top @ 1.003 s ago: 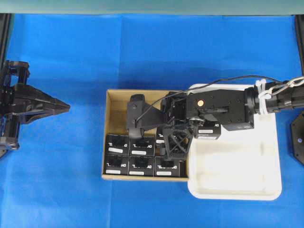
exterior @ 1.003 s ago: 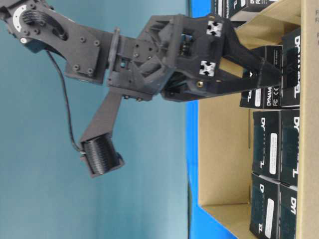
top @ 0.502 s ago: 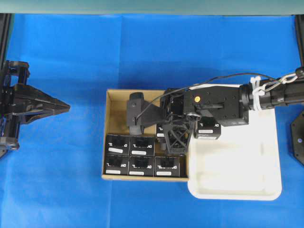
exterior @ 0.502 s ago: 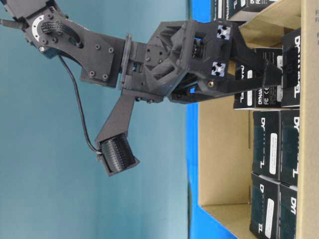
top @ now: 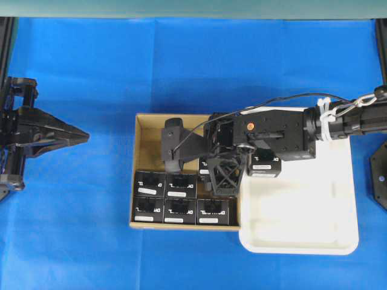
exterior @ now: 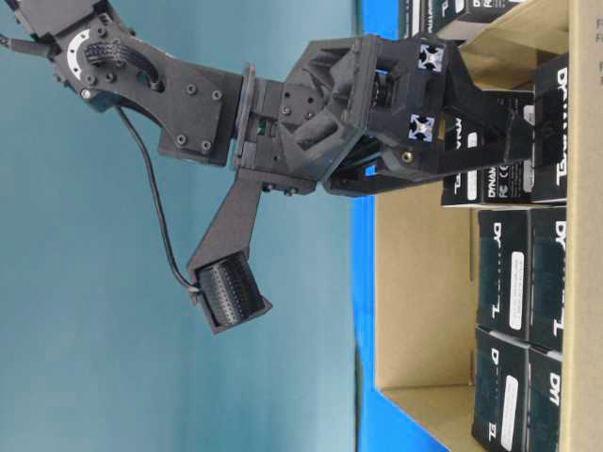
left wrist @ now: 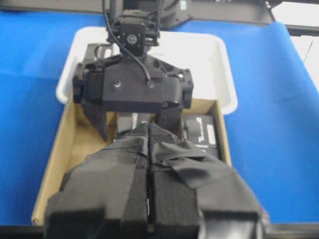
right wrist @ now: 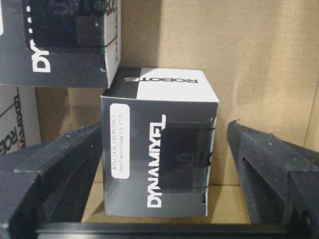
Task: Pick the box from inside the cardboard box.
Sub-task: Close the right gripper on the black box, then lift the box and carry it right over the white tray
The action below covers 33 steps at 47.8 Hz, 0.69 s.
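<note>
The right wrist-mounted view shows what the overhead exterior view hides: the box stands upright on the floor of the cardboard box, between the two spread fingers of the right gripper, with a gap at each side, so the gripper is open and grips nothing. The overhead exterior view shows the right arm reaching from the right edge across the white tray, with its gripper angled down into the carton. The left gripper is parked well apart over the blue tabletop; the left wrist-mounted view shows its fingers pressed together, closed and empty. In the overhead view five black boxes lie uncovered in the carton, two in one row and three in the row nearest the bottom edge; others are hidden under the arm.
</note>
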Motion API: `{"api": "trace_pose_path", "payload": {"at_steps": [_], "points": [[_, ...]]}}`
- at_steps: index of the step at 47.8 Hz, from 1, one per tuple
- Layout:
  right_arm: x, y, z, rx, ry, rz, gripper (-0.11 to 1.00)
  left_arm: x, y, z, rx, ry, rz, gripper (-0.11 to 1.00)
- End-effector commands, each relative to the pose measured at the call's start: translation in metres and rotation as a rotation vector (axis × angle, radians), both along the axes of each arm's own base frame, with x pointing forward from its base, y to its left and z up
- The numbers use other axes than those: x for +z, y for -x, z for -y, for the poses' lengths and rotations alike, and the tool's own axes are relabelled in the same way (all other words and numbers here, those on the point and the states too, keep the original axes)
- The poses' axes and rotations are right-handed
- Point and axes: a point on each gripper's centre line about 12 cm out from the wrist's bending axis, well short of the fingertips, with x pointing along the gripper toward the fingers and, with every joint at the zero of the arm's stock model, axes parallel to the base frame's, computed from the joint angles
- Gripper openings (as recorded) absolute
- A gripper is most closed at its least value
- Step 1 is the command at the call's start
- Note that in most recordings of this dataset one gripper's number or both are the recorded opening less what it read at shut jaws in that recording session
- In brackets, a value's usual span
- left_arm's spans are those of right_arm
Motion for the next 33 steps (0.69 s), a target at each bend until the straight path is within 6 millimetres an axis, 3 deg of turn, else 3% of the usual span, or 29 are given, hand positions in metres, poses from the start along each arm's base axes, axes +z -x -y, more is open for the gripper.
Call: {"api": "trace_pose_path", "payload": {"at_steps": [1,19,23,28,33], "points": [[0.0,-0.002,0.005,-0.01,0.001,0.011,0.97,0.007,-0.002,-0.001,0.003,0.0,0.021,-0.07],[-0.005,0.003,0.004,-0.006,0.002,-0.005,0.92,0.006,-0.002,-0.001,0.003,0.0,0.02,-0.07],[-0.004,0.001,0.001,0.0,0.002,0.001,0.82,0.006,-0.002,-0.001,0.003,0.0,0.02,-0.07],[-0.003,-0.002,-0.004,0.011,0.002,0.009,0.62,0.007,-0.001,0.0,0.001,0.0,0.023,-0.07],[0.005,-0.005,-0.006,0.015,0.001,0.026,0.61,0.007,-0.001,0.0,0.001,0.0,0.021,-0.07]]}}
